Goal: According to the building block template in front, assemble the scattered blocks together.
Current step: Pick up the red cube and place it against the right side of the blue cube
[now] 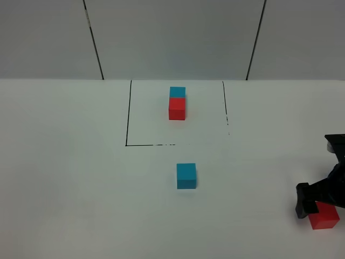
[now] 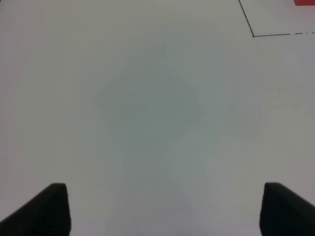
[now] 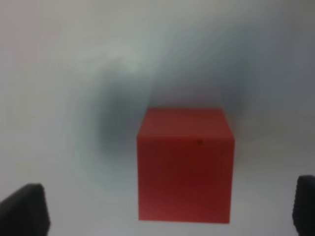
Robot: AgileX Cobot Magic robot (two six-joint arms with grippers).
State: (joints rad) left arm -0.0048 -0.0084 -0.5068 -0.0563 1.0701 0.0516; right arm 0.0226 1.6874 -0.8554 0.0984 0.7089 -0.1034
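Note:
The template is a cyan cube joined to a red cube inside a thin black-line rectangle at the back middle. The loose cyan cube sits alone in front of the rectangle. The loose red cube sits on the table at the far right, near the front. My right gripper hovers over it, open; in the right wrist view the red cube lies between the spread fingertips, untouched. My left gripper is open and empty over bare table, out of the high view.
A corner of the black rectangle and a sliver of the template's red cube show in the left wrist view. The white table meets a grey panelled wall behind the template.

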